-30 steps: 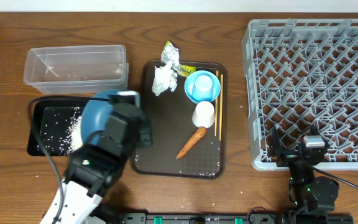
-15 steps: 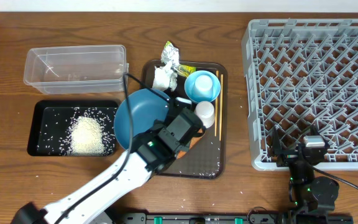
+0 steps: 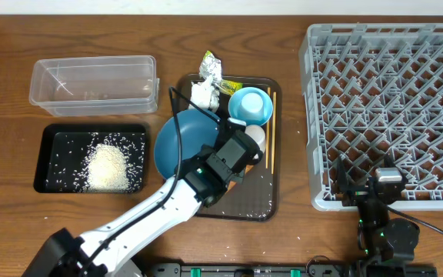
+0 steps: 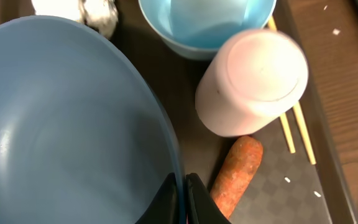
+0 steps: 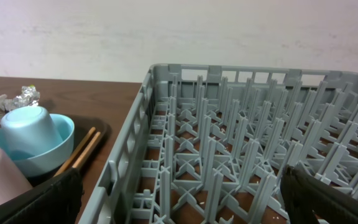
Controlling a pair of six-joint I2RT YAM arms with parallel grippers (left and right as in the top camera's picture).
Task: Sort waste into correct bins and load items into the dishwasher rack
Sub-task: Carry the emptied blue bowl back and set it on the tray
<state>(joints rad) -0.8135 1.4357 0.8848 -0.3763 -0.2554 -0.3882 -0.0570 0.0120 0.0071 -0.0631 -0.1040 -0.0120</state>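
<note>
My left gripper (image 4: pixel 183 194) is clamped on the rim of the large round blue bowl (image 3: pixel 184 138), a pinch suited to carrying it. The bowl hangs over the left side of the flat brown tray (image 3: pixel 244 206). It looks empty: the white rice heap (image 3: pixel 106 168) lies in the shallow black bin (image 3: pixel 41 138) at left. My right gripper (image 5: pixel 180 186) sits, fingers wide apart, at the near edge of the grey pegged dishwasher rack (image 3: pixel 391 92).

From above, my left arm (image 3: pixel 152 219) hides nearly all of the carrot (image 4: pixel 236 171) and the middle of the tray (image 3: pixel 258 201). In my left wrist view the big blue bowl (image 4: pixel 61 124) runs off the left and bottom edges, and the small blue bowl (image 4: pixel 207 25) off the top. The rack (image 5: pixel 241 162) runs off the right wrist view's right edge.
</note>
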